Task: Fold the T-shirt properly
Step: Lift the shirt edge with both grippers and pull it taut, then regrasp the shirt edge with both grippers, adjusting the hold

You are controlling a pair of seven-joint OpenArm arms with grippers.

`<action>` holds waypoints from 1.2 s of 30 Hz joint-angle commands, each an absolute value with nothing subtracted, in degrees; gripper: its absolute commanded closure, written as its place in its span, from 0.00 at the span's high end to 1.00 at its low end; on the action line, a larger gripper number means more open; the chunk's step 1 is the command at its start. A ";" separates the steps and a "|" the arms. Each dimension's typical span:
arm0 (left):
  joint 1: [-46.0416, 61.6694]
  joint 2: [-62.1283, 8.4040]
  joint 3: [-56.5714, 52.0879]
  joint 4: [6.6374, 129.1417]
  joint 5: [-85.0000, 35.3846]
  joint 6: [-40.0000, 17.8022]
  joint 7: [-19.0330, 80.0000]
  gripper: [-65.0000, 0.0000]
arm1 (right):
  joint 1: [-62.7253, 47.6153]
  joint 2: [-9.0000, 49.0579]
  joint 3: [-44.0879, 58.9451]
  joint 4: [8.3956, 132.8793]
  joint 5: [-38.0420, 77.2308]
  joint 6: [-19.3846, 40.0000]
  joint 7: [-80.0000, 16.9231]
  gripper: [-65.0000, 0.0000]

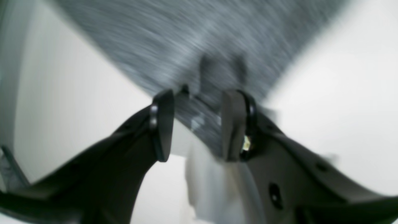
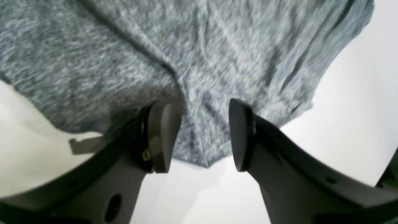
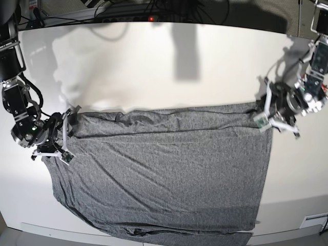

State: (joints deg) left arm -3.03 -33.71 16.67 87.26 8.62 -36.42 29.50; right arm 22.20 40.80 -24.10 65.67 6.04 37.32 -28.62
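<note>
From my right wrist camera, the right hand [image 2: 203, 137] hangs released, its fingers spread to either side of a corner of the shirt [image 2: 192, 62] with no cloth pinched between them. The grey knit bunches into ridges just ahead of the pads, and the corner tip lies on the white worktop [image 2: 357, 109] between the fingers.

My left wrist view is blurred. The left hand [image 1: 199, 127] also looks released, fingers apart over a tapering corner of the shirt [image 1: 192, 40]; I cannot tell whether either pad touches the fabric.

Further out, the base view shows the shirt [image 3: 164, 174] spread wide across the worktop [image 3: 154, 66], its near hem drooping over the front edge, wrinkles running along the far edge between the two hands. The right hand [image 3: 65, 137] sits at one far corner, the left hand [image 3: 266, 114] at the other.

I judge this the start of a fold. To do it well I would close both hands on both layers at the corners, lift evenly, keep the far edge taut so the wrinkles pull out, and carry it towards the near hem in step.
</note>
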 commanded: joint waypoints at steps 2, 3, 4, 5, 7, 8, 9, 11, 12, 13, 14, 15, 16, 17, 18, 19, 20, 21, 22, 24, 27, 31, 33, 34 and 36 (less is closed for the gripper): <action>-2.96 -35.79 20.40 88.09 12.73 -35.81 27.62 0.38 | 23.64 42.78 -23.57 67.00 7.81 37.91 -29.34 0.44; -2.63 -36.29 22.35 88.09 14.74 -34.98 27.22 0.38 | 23.64 43.00 -23.57 67.16 8.27 37.98 -29.80 0.44; -2.35 -36.58 23.90 88.07 16.49 -33.23 27.20 0.38 | 23.64 43.05 -23.57 67.20 8.34 38.00 -30.22 0.44; -2.15 -36.69 24.97 88.07 17.98 -31.40 27.14 0.38 | 23.64 43.05 -23.57 67.20 8.38 38.00 -30.85 0.44; -2.04 -36.71 26.04 88.07 19.40 -29.45 27.14 0.38 | 23.59 43.00 -23.57 67.20 8.78 37.98 -32.14 0.44; -2.04 -36.71 26.06 88.05 19.46 -29.36 26.89 0.38 | 23.62 43.03 -23.57 67.20 9.50 38.00 -32.64 0.44; -2.07 -36.71 26.04 88.01 19.46 -29.36 26.72 0.38 | 23.59 43.03 -23.57 67.20 9.74 37.98 -33.10 0.44; -2.07 -36.71 26.04 87.33 19.46 -29.39 26.00 0.38 | 23.59 43.00 -23.57 67.20 9.74 37.98 -34.06 0.44; -2.07 -36.71 26.04 86.61 19.49 -29.39 25.28 0.38 | 23.59 43.00 -23.59 67.20 9.74 37.98 -34.54 0.44; -2.07 -36.69 26.04 85.71 19.51 -29.39 24.40 0.38 | 23.62 43.00 -23.57 67.20 9.89 37.98 -35.03 0.44; -2.07 -36.69 26.04 84.71 19.51 -29.39 23.66 0.38 | 23.62 43.03 -23.57 67.20 10.35 38.00 -35.55 0.44; -2.09 -36.69 26.04 83.68 19.53 -29.47 23.16 0.38 | 23.62 43.03 -23.57 67.20 11.29 38.00 -36.36 0.44; -2.13 -36.69 26.04 82.78 19.53 -29.56 22.57 0.38 | 23.62 43.03 -23.57 67.20 12.21 38.13 -37.10 0.44; -2.20 -36.69 26.04 81.97 19.51 -29.58 22.39 0.38 | 23.62 43.00 -23.57 67.20 12.97 38.48 -37.58 0.44; -2.20 -36.69 26.04 81.36 19.51 -30.09 22.44 0.38 | 23.62 43.03 -23.57 67.24 13.74 38.98 -37.91 0.44; -2.20 -36.71 26.04 81.03 19.53 -31.38 22.57 0.38 | 23.62 43.03 -23.59 67.31 14.24 39.18 -38.44 0.44; -2.17 -36.71 26.04 80.86 19.51 -33.08 22.81 0.36 | 23.62 43.00 -23.57 67.48 14.41 39.51 -39.05 0.44; -2.04 -36.69 26.04 80.75 19.49 -34.92 22.85 0.32 | 23.62 43.03 -23.57 67.88 14.39 40.00 -39.62 0.44; -2.04 -36.67 26.04 80.60 19.46 -36.51 22.74 0.26 | 23.62 43.03 -23.57 68.40 14.39 40.00 -40.42 0.44; -2.04 -36.67 26.04 80.25 19.46 -38.00 22.63 0.15 | 23.62 43.03 -23.59 69.97 14.41 40.00 -42.48 0.44; -2.04 -36.67 26.04 80.16 19.46 -38.00 22.68 0.09 | 23.62 43.05 -23.57 72.75 14.41 40.00 -45.12 0.44; -2.07 -35.86 26.04 80.12 18.92 -37.98 24.47 0.00 | 23.57 43.20 -23.57 76.51 16.75 40.00 -48.97 0.44; -2.04 -35.51 26.04 80.12 18.96 -37.95 24.53 0.00 | 23.46 43.70 -23.57 78.28 19.14 40.00 -52.12 0.44; -2.04 -35.22 26.04 80.12 19.16 -37.98 24.60 0.00 | 23.20 44.14 -23.59 79.15 20.23 40.00 -53.74 0.44; -2.09 -34.44 26.02 80.12 19.53 -37.95 24.77 0.00 | 22.41 45.47 -23.59 80.51 22.06 40.00 -56.75 0.44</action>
State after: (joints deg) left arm -2.42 -34.28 25.69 80.84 19.53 -35.75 22.09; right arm 21.23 44.21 -24.10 79.92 22.44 39.97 -57.01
